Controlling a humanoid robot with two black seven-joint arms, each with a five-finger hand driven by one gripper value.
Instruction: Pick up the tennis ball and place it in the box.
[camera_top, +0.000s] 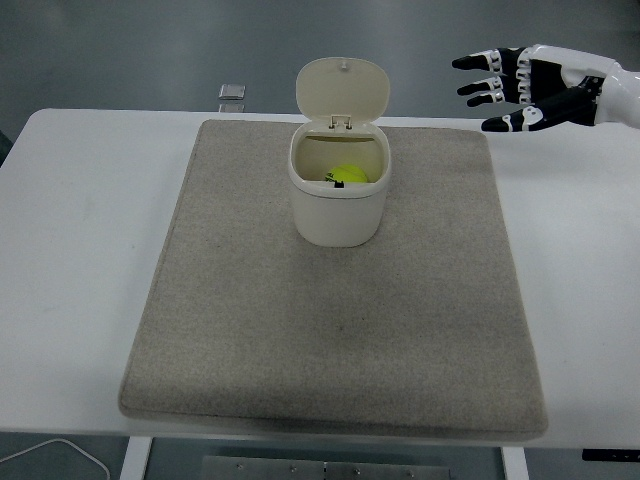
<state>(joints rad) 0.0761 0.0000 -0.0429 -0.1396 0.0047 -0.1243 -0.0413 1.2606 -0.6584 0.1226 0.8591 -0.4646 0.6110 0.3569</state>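
Observation:
A yellow-green tennis ball (349, 174) lies inside the cream box (337, 213), which stands on the grey mat with its hinged lid (343, 90) tipped up at the back. My right hand (497, 90) hovers at the upper right, well away from the box, fingers spread and holding nothing. The left arm does not show.
The grey mat (330, 330) covers most of the white table (70, 250). A small grey rectangular object (232, 92) lies at the table's far edge, left of the box. A white cable (50, 455) shows below the table's near left corner.

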